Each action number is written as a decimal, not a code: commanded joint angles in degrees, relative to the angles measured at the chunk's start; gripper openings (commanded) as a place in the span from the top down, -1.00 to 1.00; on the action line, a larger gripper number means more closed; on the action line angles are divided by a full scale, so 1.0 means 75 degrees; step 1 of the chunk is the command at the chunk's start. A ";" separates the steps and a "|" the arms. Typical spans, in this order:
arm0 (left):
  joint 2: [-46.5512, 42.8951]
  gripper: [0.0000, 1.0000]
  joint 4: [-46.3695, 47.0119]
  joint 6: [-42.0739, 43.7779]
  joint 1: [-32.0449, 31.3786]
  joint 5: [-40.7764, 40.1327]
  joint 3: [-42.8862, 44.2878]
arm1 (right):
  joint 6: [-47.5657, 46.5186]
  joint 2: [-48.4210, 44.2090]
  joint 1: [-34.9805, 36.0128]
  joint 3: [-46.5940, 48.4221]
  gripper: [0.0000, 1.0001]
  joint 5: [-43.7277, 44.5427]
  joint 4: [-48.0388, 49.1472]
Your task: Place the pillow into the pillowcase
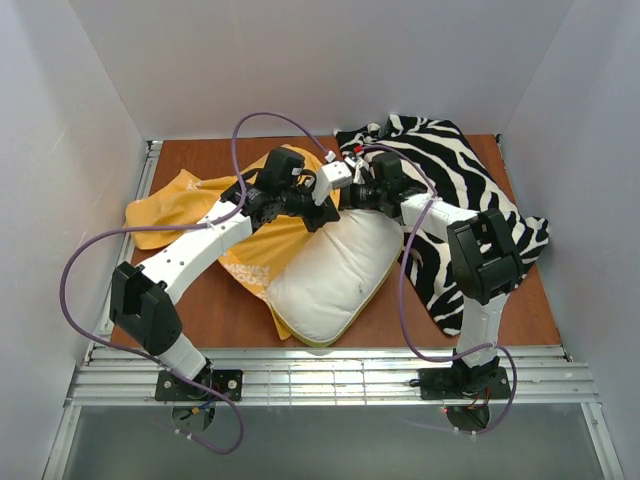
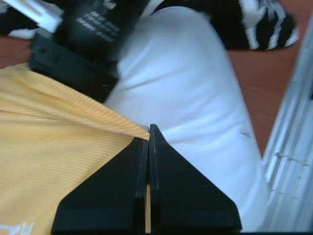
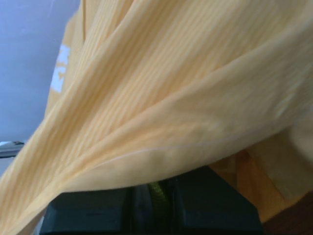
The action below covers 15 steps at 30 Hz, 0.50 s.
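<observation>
- Two arms reach in from the near edge of the worktop [image 1: 225, 315], and you see them meet above its middle.
- Your left hand [image 2: 149, 134] is fully closed. A thin yellow line shows between its fingers, so it pinches the edge of the pillowcase [image 1: 175, 205] right where this edge meets the pillow [image 1: 335, 275].
- Your right hand [image 3: 155, 196] is also almost closed. The yellow cloth of the pillowcase hangs over its fingertips, lifted, and a narrow yellow-green strip sits between the fingers. It appears to grip the pillowcase, but the cloth hides the tips.
- The pillow lies slanted in the middle of the worktop, with its far end just under both hands. Its near corner points toward the arm bases, and a yellow-green band runs along that near edge.
- The pillow is outside the pillowcase. Its left side rests on the yellow cloth, which shows under it.
- The pillowcase spreads from under the pillow to the far left of the worktop, crumpled, under your left arm.
- A zebra-striped cloth [image 1: 470, 185] covers the far right part, and the right side of the pillow touches it.
</observation>
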 commanded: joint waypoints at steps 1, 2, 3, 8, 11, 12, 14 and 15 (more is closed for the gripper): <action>-0.0505 1.00 -0.0833 -0.0993 -0.0303 0.3415 0.0163 | 0.2119 -0.0292 -0.0161 0.0108 0.97 0.0205 0.2903; -0.0563 1.00 -0.0810 -0.0970 -0.0291 0.3113 -0.0130 | 0.2575 -0.0304 -0.0208 0.0014 0.97 0.0240 0.3129; -0.0657 1.00 -0.0717 -0.0911 -0.0245 0.2762 -0.0423 | 0.2719 -0.0316 -0.0301 -0.0068 0.97 0.0333 0.3282; -0.0659 1.00 0.0478 -0.0747 0.0716 -0.0074 -0.1994 | 0.1894 -0.0024 -0.0396 -0.0152 0.71 -0.0097 0.3170; -0.0132 0.91 0.0865 -0.0827 0.1406 -0.0897 -0.2125 | 0.0640 0.0118 -0.0547 0.0492 -0.31 -0.0649 0.0632; 0.0020 0.85 0.0889 -0.1049 0.1582 -0.0886 -0.2056 | -0.0699 0.0037 -0.0594 0.0749 -0.76 -0.0522 -0.0246; 0.0302 0.85 0.0948 -0.1285 0.1934 -0.1037 -0.1892 | -0.1903 -0.0209 -0.0723 0.1395 -0.87 -0.0218 -0.2493; 0.0361 0.88 0.1029 -0.1390 0.2040 -0.1062 -0.1868 | -0.2906 -0.0605 -0.0770 0.1512 -0.95 0.0248 -0.3039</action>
